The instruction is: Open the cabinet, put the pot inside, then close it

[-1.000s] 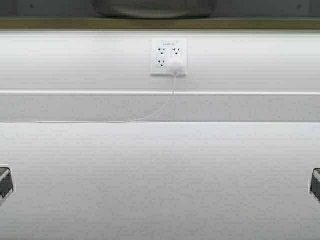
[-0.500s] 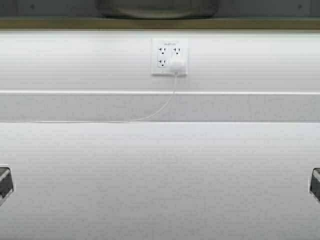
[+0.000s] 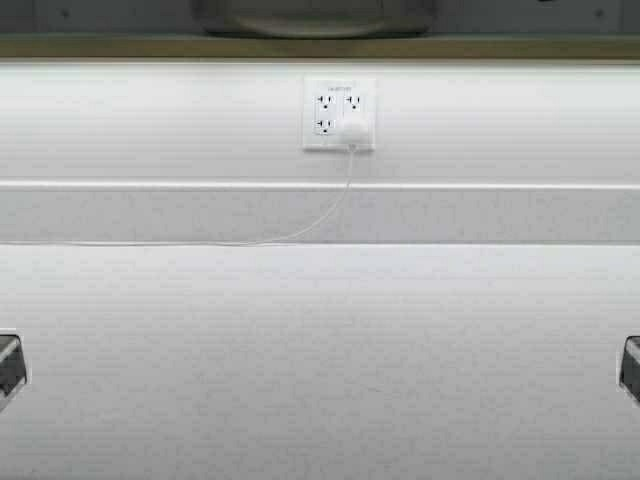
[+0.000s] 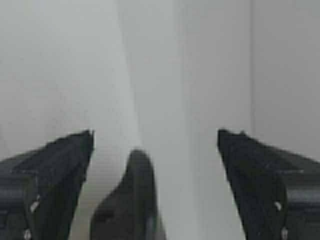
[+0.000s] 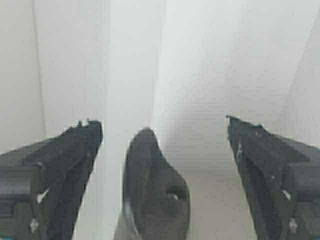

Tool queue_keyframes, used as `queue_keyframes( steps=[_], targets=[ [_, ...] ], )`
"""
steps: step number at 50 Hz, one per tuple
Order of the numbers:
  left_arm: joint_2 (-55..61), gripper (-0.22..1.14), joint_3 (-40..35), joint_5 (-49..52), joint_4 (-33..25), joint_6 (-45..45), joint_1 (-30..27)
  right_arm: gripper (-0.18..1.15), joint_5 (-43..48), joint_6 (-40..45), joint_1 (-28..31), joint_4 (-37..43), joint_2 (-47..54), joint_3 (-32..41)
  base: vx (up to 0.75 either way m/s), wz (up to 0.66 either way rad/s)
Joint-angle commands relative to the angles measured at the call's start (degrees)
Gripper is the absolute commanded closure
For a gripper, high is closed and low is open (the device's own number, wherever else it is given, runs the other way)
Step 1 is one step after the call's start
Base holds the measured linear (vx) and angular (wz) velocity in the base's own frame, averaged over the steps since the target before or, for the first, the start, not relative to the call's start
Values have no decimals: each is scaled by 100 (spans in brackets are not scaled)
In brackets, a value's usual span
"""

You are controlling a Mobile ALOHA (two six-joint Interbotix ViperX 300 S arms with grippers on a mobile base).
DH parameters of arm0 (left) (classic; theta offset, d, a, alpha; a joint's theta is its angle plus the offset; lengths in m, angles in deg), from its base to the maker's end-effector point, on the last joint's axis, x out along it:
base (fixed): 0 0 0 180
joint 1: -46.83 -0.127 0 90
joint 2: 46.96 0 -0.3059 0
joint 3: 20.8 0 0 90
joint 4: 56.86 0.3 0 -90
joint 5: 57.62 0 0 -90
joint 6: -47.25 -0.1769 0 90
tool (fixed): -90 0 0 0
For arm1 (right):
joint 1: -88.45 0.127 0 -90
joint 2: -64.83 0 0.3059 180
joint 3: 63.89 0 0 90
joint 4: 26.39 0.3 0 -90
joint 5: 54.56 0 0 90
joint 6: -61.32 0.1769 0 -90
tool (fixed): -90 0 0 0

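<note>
The pot [image 3: 312,17] is seen at the very top of the high view, as a wide dark shape that stands on a tan ledge [image 3: 500,47], cut off by the upper edge of the picture. It is well apart from both arms. Below the ledge a white wall is seen, with a white outlet plate [image 3: 338,114] in its middle. A white plug [image 3: 352,132] is set in the plate, and a thin white cable [image 3: 300,231] hangs from it and runs to the left along the back of the white table [image 3: 320,360].

The left tool [image 4: 155,145] is shown wide open in the left wrist view, and nothing is held between its dark fingers [image 4: 60,165]. The right tool [image 5: 164,132] is likewise spread wide and empty. In the high view only a small dark tip of the right tool is seen, at the top edge, to the right of the pot.
</note>
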Motion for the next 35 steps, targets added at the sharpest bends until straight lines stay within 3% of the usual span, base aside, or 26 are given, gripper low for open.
queue_keyframes(
  steps=[1, 7, 12, 16, 21, 22, 24, 26, 30, 35],
  targets=[
    [-413, -11, 211, -97, 70, -105, -97, -7, 26, -35, -185, -431, -360, -123, 0, 0],
    [-721, -7, 712, -105, 448, -519, -97, 0, -149, -79, -299, -1292, -668, -396, 0, 0],
    [-1046, 5, 1283, 79, 888, -1389, -97, 23, -650, -176, -343, -2109, -967, -686, 0, 0],
    [-1318, 29, 1731, 536, 1230, -2250, -44, 54, -1204, -413, -334, -3006, -1195, -888, 0, 0],
    [-1652, 76, 2153, 1547, 1354, -3454, 97, 97, -2232, -976, -44, -4113, -1512, -1187, -1, 0],
    [-1714, 85, 2224, 1767, 1354, -3691, 132, 101, -2408, -1081, 26, -4254, -1564, -1248, -1, 0],
    [-1802, 100, 2347, 2127, 1354, -4113, 202, 102, -2733, -1345, 141, -4438, -1661, -1345, -1, 0],
    [-1890, 104, 2452, 2373, 1354, -4518, 272, 97, -2997, -1591, 255, -4535, -1767, -1433, -2, 0],
    [-2048, 93, 2681, 2470, 1354, -5019, 466, 88, -3146, -2215, 448, -4579, -1995, -1626, -3, 0],
    [-2320, 84, 2918, 2470, 1354, -5124, 589, 88, -3234, -2540, 659, -4526, -2320, -1828, -4, 1]
  ],
)
